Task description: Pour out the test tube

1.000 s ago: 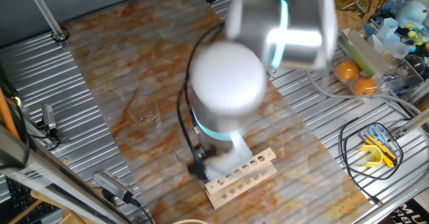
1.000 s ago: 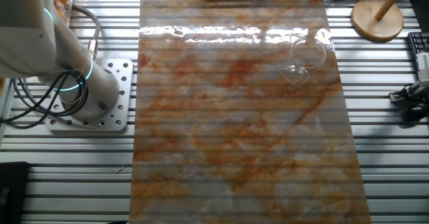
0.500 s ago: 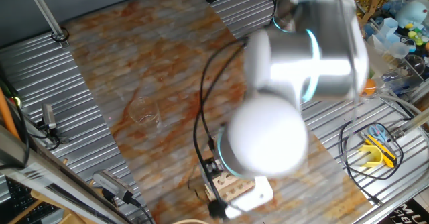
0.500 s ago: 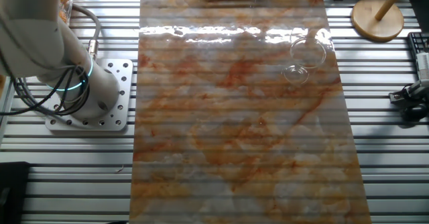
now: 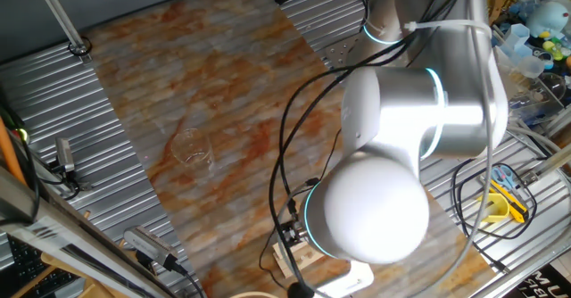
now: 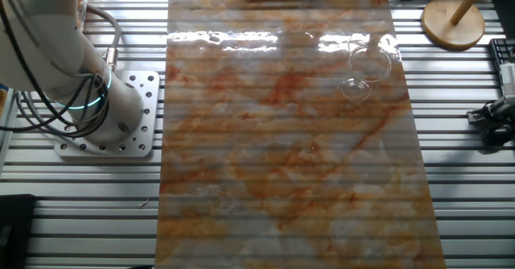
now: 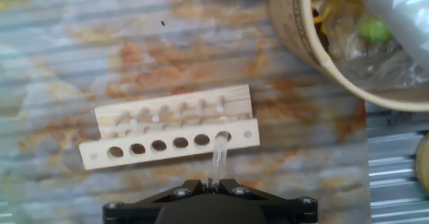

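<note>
One tube hangs above the rack end hole, pinched in the narrowed gripper, arm swung over since; lowering into the rack remains.

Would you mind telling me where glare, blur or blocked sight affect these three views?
One fixed view: the arm fills the foreground and hides most of the rack. The other fixed view: a band of glare crosses the table near the beaker. Hand view: slightly soft, and the test tube is faint against the table.
</note>
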Tool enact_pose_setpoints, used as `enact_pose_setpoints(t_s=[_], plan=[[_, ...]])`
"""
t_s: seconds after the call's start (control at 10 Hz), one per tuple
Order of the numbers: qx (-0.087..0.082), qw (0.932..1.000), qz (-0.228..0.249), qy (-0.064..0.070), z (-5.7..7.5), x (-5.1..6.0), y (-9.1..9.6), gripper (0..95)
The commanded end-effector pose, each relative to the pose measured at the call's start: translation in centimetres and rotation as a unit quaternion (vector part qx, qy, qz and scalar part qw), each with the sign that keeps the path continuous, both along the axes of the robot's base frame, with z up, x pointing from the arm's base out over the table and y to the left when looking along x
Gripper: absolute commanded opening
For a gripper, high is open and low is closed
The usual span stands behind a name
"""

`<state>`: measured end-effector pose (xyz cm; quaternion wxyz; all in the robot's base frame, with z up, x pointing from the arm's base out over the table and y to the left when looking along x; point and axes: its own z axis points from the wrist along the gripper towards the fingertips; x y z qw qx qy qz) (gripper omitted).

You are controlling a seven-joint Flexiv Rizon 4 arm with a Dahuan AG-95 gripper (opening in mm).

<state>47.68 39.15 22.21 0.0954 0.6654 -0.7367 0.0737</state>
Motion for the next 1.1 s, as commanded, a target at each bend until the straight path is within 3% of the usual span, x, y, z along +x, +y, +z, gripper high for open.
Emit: enact_pose_setpoints(t_s=[0.1,1.1], plan=[[-0.010,0.9999,-0.006,0.000,-0.3,0.0,0.7,0.0],[-0.010,0.9997,-0.021,-0.005,-1.6,0.0,1.8,0.0]])
